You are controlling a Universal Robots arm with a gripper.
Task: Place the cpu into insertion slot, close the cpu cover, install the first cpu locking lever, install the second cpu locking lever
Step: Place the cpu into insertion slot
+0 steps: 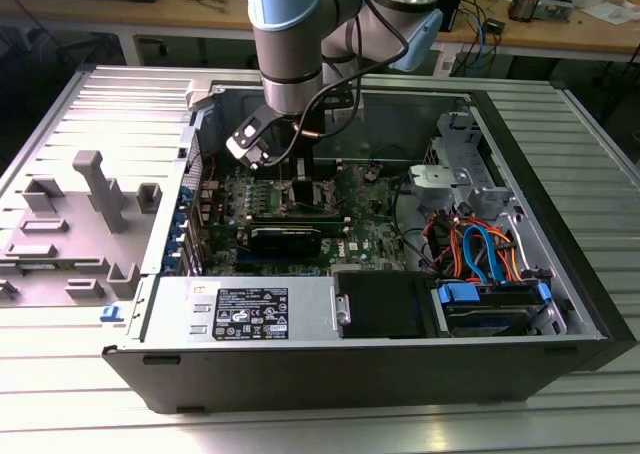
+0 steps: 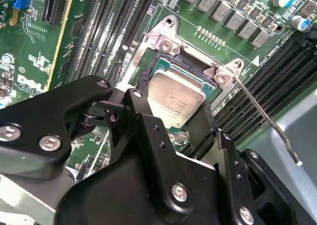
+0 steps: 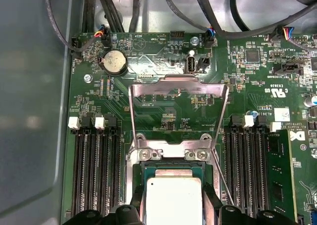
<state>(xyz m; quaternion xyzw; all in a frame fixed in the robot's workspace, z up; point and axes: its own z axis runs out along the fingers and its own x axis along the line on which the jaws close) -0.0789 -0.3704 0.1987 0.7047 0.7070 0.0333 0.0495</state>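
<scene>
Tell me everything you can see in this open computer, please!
computer case: one, dark grey, lying open
motherboard: one, green, inside the case
cpu: one, silver-grey, at the insertion slot
insertion slot: one, dark with silvery rim, on the motherboard
cpu cover: one, silvery, swung up open
locking lever: one, thin silver, sticking out beside the slot
memory slots: several, black, either side of the slot
coin battery: one, silver, near the cover
cables: several, orange and blue, exterior view's right
robot arm: one, silver and light blue, above the case
gripper: one, black, close over the cpu
</scene>
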